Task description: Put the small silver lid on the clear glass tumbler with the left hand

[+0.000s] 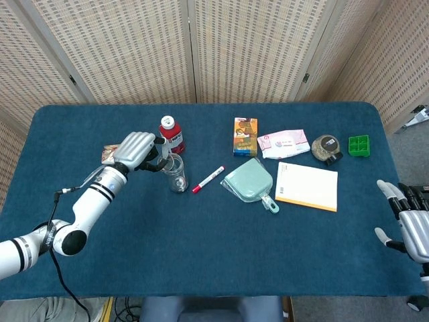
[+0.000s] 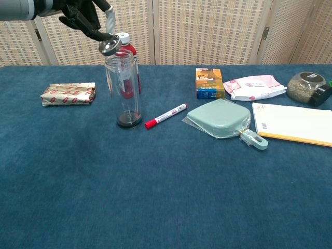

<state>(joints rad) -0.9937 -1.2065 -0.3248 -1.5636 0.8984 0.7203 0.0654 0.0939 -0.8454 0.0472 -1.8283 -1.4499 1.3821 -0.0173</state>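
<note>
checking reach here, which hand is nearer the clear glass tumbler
Left. The left hand holds the small silver lid just above the clear glass tumbler, at its left rim. The right hand sits far off at the table's right edge, holding nothing.

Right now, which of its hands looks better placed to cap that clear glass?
The left hand: it holds the small silver lid just above the clear glass tumbler. The right hand rests at the far table edge, holding nothing.

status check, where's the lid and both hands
Left hand holds small silver lid, tilted, at rim of clear glass tumbler, not seated. Right hand open at table edge. Red bottle close behind tumbler.
</note>
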